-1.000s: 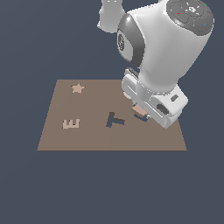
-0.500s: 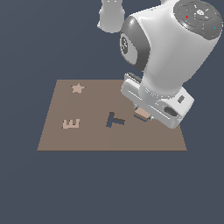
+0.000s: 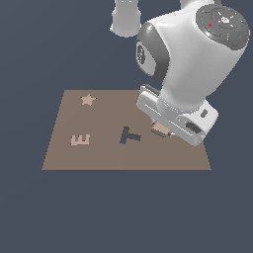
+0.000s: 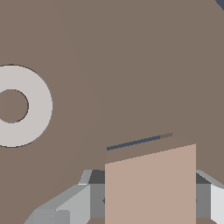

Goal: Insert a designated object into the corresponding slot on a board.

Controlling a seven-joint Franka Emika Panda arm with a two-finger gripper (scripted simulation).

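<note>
The small tan square block [image 4: 151,183] sits between my grey fingers [image 4: 65,205], and my gripper [image 4: 151,203] is shut on it. In the exterior view the block [image 3: 159,130] shows just under the white hand, low over the brown board [image 3: 99,158], to the right of the dark T-shaped hole [image 3: 129,135]. Of the dark blue slot only a thin strip [image 4: 131,142] shows along the block's edge; the block hides the rest. I cannot tell whether the block touches the board.
A tan star [image 3: 88,100] and a tan letter E [image 3: 80,140] lie on the board's left part in the exterior view. A white ring [image 4: 39,105] lies flat on the board near the block. The bulky arm [image 3: 192,64] covers the board's far right corner.
The arm has shifted slightly to the exterior view's right. The tan block still shows under the hand, as it did a second ago.
</note>
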